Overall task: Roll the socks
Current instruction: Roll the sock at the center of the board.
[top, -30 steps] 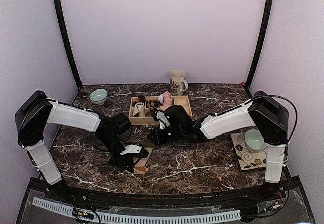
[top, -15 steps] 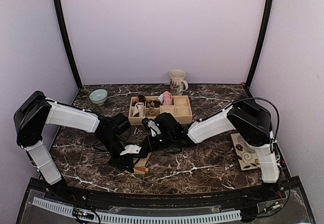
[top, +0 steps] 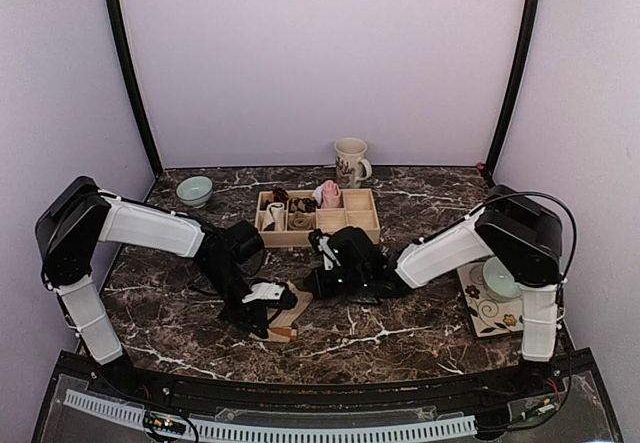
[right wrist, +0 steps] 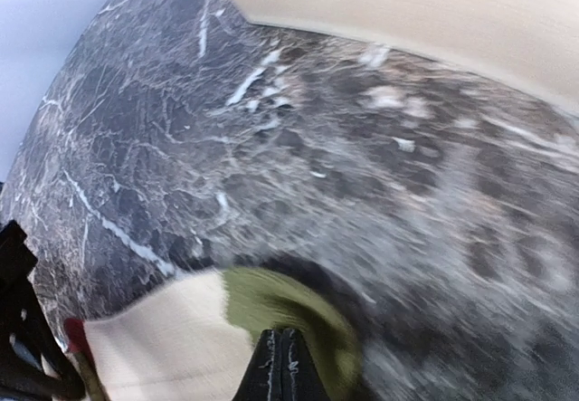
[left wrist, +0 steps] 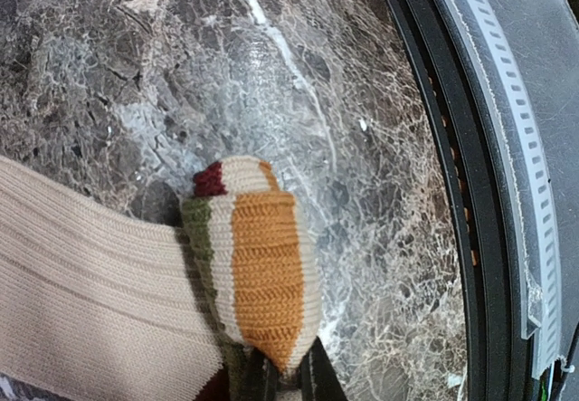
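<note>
A dark brown marble tabletop (top: pixel 420 328) veined in white is seen, closed in by pale lilac walls (top: pixel 320 53), with black posts (top: pixel 128 73) in the back corners. Along the near edge a black rim (left wrist: pixel 470 193) is shown in the left wrist view, with a white perforated strip (left wrist: pixel 520 147) beyond it.

And there it is: the tan ribbed sock (top: pixel 292 306) is laid flat on the marble at front centre, between the two arms and nearer than a pale wooden compartment tray (top: pixel 365 233). Its banded end (left wrist: pixel 262 256), knitted in orange, cream, green and dark red, is pinched by the left pincer (left wrist: pixel 282 378). The fingers are closed tight on the tip of the fabric, and the ribbed leg is spread off to the left of that view.

At the other end, the right pincer (right wrist: pixel 280 365) is pressed together, its tips set down at an olive-green patch (right wrist: pixel 298 315) of the same sock. Whether any fabric is caught there cannot be told, as the right wrist view is blurred.

In a back compartment of the tray a pink fabric roll (top: pixel 329 194) is stood. Behind the tray a cream flowered mug (top: pixel 351 161) is placed, a pale green bowl (top: pixel 194 190) is seen at back left, and a second green bowl (top: pixel 500 277) is set on a flowered tile (top: pixel 485 313) at the right.
</note>
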